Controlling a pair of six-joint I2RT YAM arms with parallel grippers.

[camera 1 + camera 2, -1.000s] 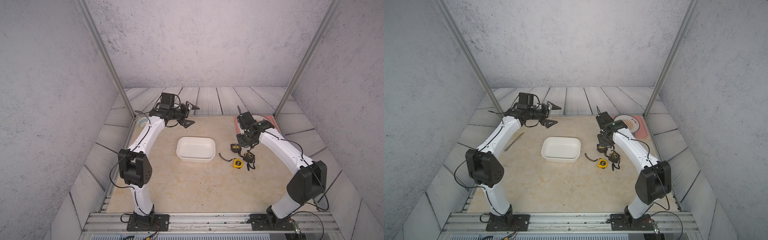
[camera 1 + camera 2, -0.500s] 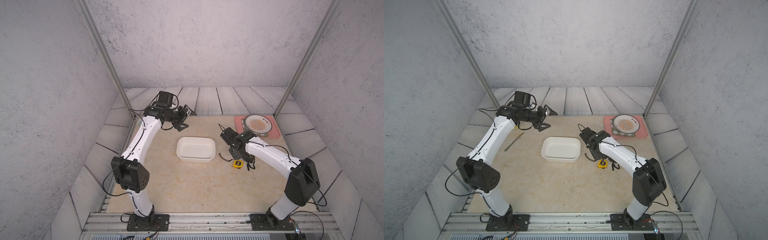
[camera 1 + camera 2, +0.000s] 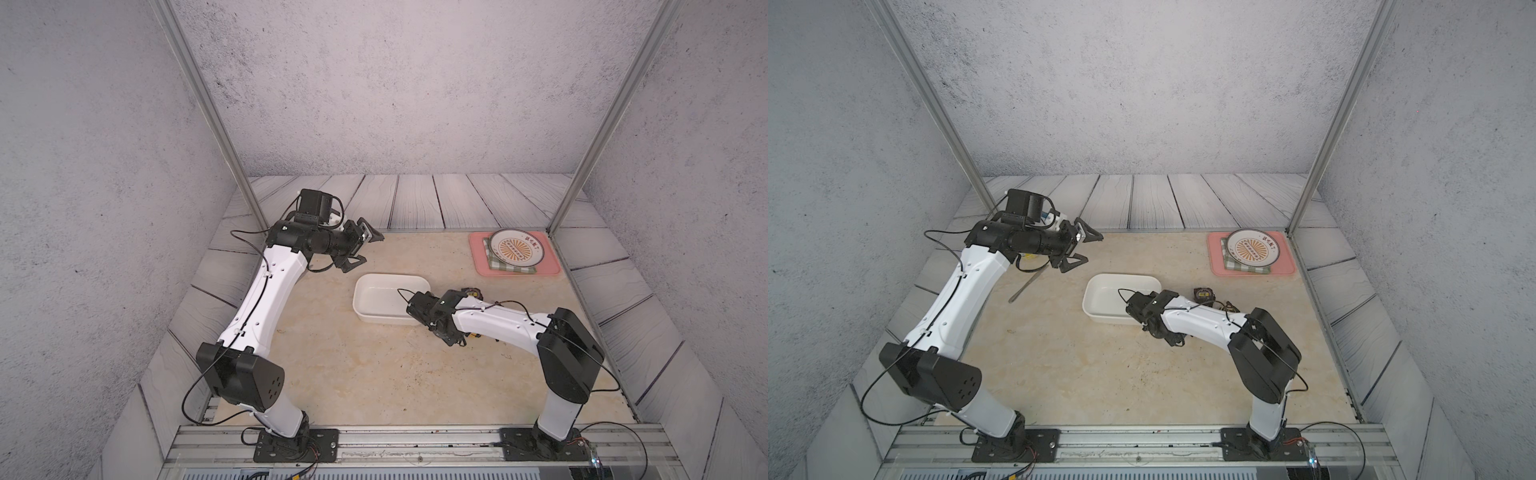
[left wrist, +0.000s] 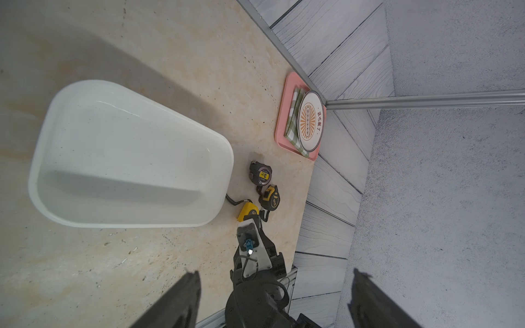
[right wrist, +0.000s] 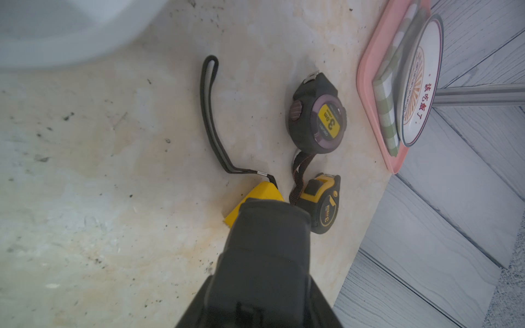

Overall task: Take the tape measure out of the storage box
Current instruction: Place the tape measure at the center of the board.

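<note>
The white storage box (image 3: 384,301) (image 4: 127,153) stands mid-table with nothing inside it. Three tape measures lie on the table just right of it: a dark round one (image 5: 316,122) (image 3: 1203,294), a yellow-and-black one (image 5: 321,204) (image 4: 270,198), and a yellow one (image 5: 262,196) with a black wrist strap. My right gripper (image 5: 272,204) (image 3: 455,338) hangs low at the box's near right corner, jaws partly open, most likely holding a dark thing. It covers part of the yellow tape measure; I cannot tell whether they touch. My left gripper (image 3: 365,249) (image 4: 275,274) hovers open behind the box's left end.
A pink tray (image 3: 550,266) at the back right carries a green checked cloth and a patterned round bowl (image 3: 515,248). A thin grey strip (image 3: 1023,286) lies on the table under the left arm. Metal frame posts stand at both back corners.
My right arm has swung from above the tape measures toward the box's near right corner and dropped lower, uncovering the pink tray. The left arm has shifted slightly. The tape measures have not moved.
</note>
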